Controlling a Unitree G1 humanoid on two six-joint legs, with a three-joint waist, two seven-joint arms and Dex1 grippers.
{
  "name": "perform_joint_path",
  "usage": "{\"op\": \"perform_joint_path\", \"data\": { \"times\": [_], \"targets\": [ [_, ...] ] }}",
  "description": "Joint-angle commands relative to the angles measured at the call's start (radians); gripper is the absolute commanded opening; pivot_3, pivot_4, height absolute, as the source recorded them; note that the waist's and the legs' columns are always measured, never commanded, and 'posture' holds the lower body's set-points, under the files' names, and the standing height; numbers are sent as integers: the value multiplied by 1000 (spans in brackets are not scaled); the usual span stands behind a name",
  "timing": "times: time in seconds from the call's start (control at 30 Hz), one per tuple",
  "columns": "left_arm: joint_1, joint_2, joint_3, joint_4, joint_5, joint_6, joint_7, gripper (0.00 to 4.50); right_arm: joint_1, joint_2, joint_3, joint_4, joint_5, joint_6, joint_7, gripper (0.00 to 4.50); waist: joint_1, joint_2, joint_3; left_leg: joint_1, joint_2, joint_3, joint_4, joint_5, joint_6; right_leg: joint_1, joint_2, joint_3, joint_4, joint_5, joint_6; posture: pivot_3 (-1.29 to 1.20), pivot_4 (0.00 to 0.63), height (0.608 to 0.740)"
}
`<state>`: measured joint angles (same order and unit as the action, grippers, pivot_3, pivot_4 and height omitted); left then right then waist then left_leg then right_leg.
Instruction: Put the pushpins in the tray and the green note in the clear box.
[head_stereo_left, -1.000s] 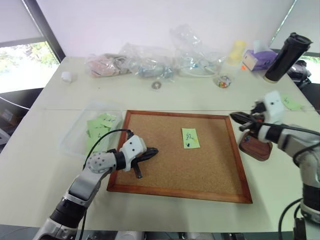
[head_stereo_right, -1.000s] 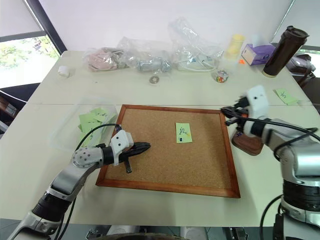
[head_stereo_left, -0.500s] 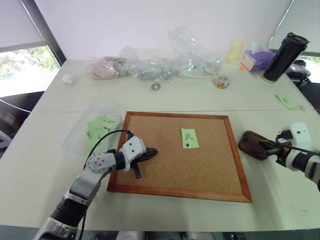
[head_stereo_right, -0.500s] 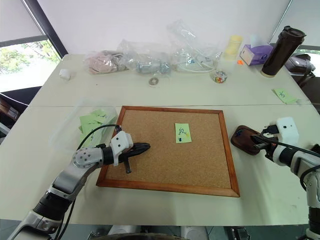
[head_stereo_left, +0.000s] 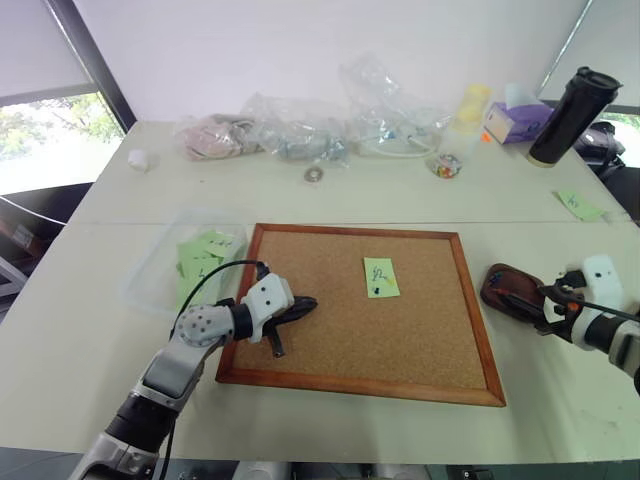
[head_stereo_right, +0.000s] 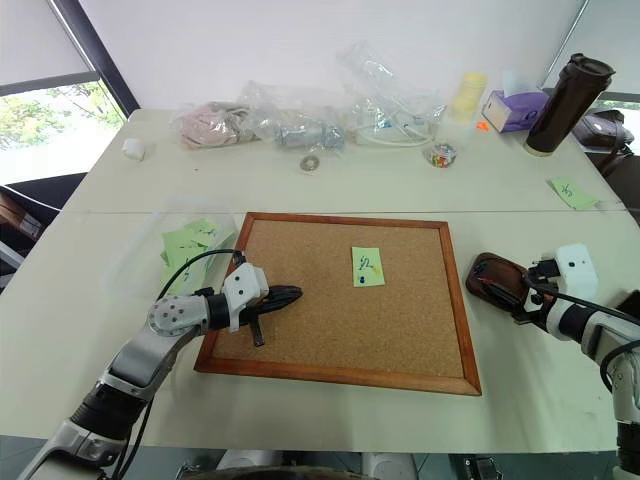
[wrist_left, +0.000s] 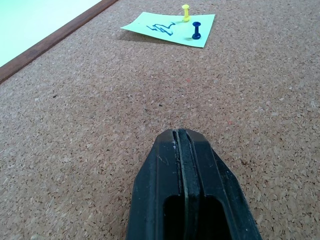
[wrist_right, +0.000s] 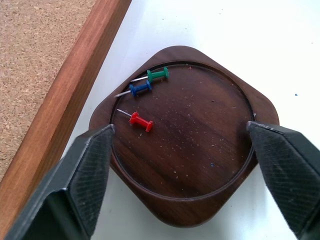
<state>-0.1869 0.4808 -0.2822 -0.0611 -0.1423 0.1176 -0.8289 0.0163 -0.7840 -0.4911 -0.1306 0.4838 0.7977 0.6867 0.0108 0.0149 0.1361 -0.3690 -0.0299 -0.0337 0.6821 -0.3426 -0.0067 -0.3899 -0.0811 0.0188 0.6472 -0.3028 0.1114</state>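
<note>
Pushpins: we see red (wrist_right: 141, 122), blue (wrist_right: 139, 88) and green (wrist_right: 157, 75) ones lying in the dark brown tray (wrist_right: 200, 165) beside the cork board (head_stereo_left: 400, 330). The right end effector (wrist_right: 185, 165) is spread wide over it. A blue pin (wrist_left: 196, 31) and a yellow one (wrist_left: 185, 12) hold the green note (wrist_left: 170, 29) on the board; the left end effector (wrist_left: 186, 170) is pressed together, empty. The clear box (head_stereo_left: 160, 265) is faint on the table (head_stereo_left: 90, 330).

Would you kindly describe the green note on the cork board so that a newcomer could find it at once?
Find the wood-framed cork board mid-table. Right of its centre lies the green note, a lone pale square with black scribble, pinned by a yellow pin and a blue pin; the other green notes sit off the board.
</note>
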Motion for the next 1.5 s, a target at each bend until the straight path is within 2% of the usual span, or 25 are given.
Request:
{"op": "perform_joint_path", "data": {
  "times": [0.03, 0.1, 0.17, 0.23, 0.47, 0.87, 0.97, 1.2, 1.37, 1.5],
  "targets": [
    [39, 10, -41, 45, 40, 41, -13, 0, -48, -8, -20, -140, 89, 23, 25, 4464, 0, 2, -1, 0, 0, 0, 0, 0, 0, 0, 0, 0, 0, 0, 0, 0, 150, 740],
    [41, 11, -39, 41, 39, 44, -13, 0, -88, 4, 23, -214, 134, 61, 12, 4464, -1, 2, -2, 0, 0, 0, 0, 0, 0, 0, 0, 0, 0, 0, 0, 0, 150, 740],
    [42, 12, -37, 36, 38, 47, -13, 0, -130, 34, 123, -301, 163, 94, -3, 4464, -1, 2, -2, 0, 0, 0, 0, 0, 0, 0, 0, 0, 0, 0, 0, 0, 150, 740],
    [41, 12, -35, 32, 38, 51, -12, 0, -135, 31, 226, -337, 121, 89, -8, 4464, -1, 1, -2, 0, 0, -1, 0, 0, 0, 0, 0, 0, 0, 0, 0, 0, 150, 740],
    [47, 14, -30, 14, 37, 67, -6, 0, -198, 97, 433, -273, 13, 31, -65, 4464, -1, -2, -3, -2, 0, -1, 0, 2, -4, -2, -1, 0, -1, 0, 0, 0, 150, 740],
    [65, 19, -26, -17, 39, 83, 10, 0, -255, 146, 525, -138, -92, -71, -57, 4464, -4, -2, -2, -3, 0, -1, -1, 2, -4, -3, 0, 0, -1, 0, 0, 0, 150, 740],
    [66, 20, -26, -20, 39, 85, 13, 0, -261, 151, 542, -118, -113, -90, -50, 3633, -5, -2, -2, -3, 0, -1, 0, 2, -4, -3, 0, 0, -1, 0, 0, 0, 150, 740],
    [70, 23, -27, -28, 38, 89, 15, 0, -267, 168, 559, -92, -146, -118, -44, 61, -7, -2, -3, -3, 0, -1, -1, 2, -4, -3, 0, 0, -1, 0, 0, 0, 150, 740],
    [70, 23, -28, -29, 37, 91, 16, 0, -255, 171, 545, -134, -145, -122, -43, 61, -7, -2, -3, -3, 0, -1, -1, 2, -4, -3, 0, 0, -1, 0, 0, 0, 150, 740],
    [72, 23, -29, -29, 36, 92, 17, 0, -263, 188, 433, -170, -82, -85, -78, 61, -6, -2, -2, -3, 0, -1, -1, 2, -4, -3, -1, 0, -1, 0, 0, 0, 150, 740]
  ]
}}
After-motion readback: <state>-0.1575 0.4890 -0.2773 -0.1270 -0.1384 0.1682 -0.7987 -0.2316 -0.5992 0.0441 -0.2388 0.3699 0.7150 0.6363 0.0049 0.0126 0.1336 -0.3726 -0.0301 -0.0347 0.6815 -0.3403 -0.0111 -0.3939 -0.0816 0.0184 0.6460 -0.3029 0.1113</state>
